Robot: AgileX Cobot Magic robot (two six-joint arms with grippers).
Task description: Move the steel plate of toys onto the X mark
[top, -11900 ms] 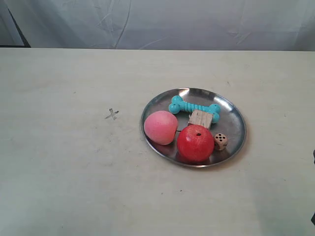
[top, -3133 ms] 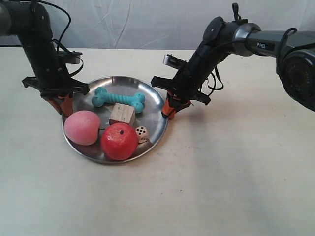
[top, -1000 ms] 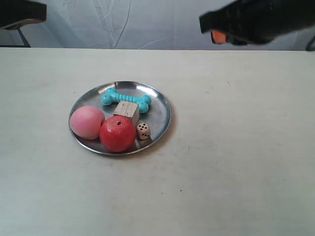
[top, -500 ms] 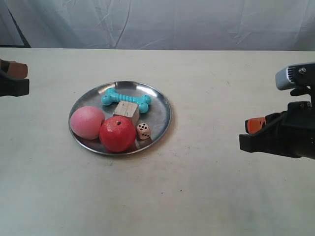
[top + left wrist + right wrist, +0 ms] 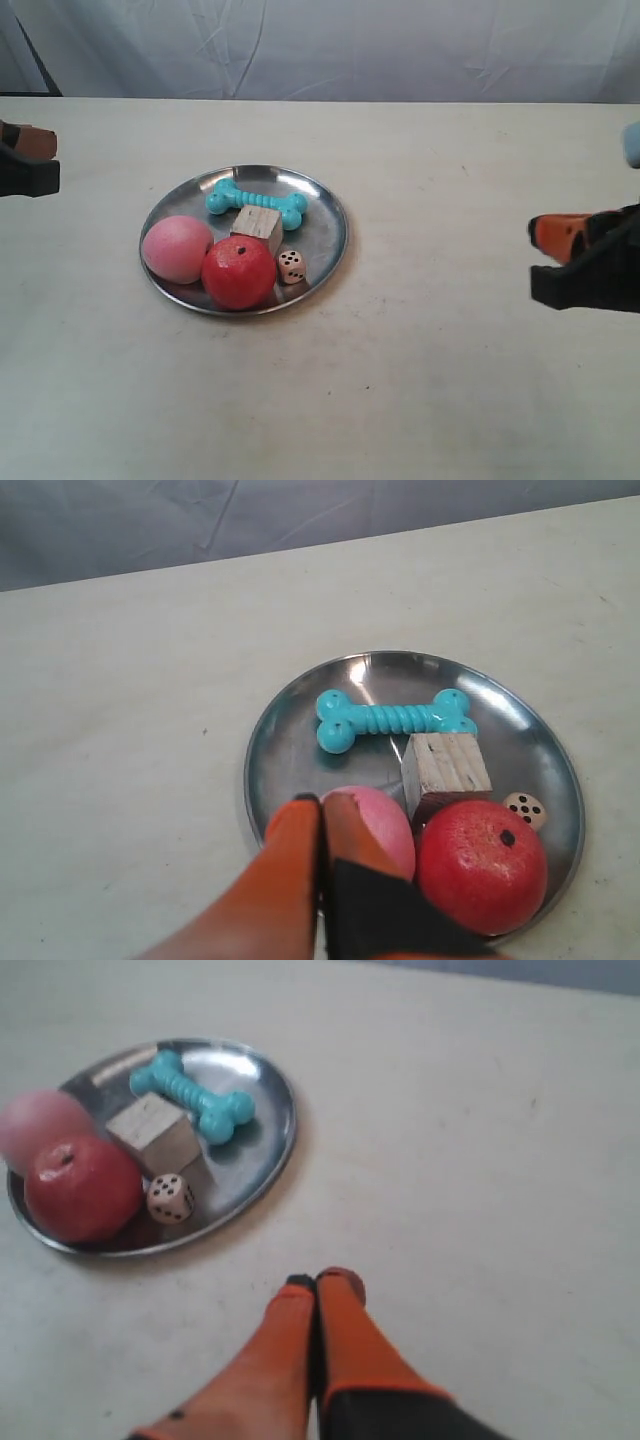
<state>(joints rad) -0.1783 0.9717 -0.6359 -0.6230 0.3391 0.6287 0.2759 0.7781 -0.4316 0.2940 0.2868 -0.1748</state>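
Left gripper: two tapered orange fingers, one faced in matte black. Right gripper matches; its black base seems plastic, though blurred.

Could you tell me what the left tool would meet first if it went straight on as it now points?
Probably the pink peach-like ball on the round steel plate; the shut left tool points at it, though depth is unclear.
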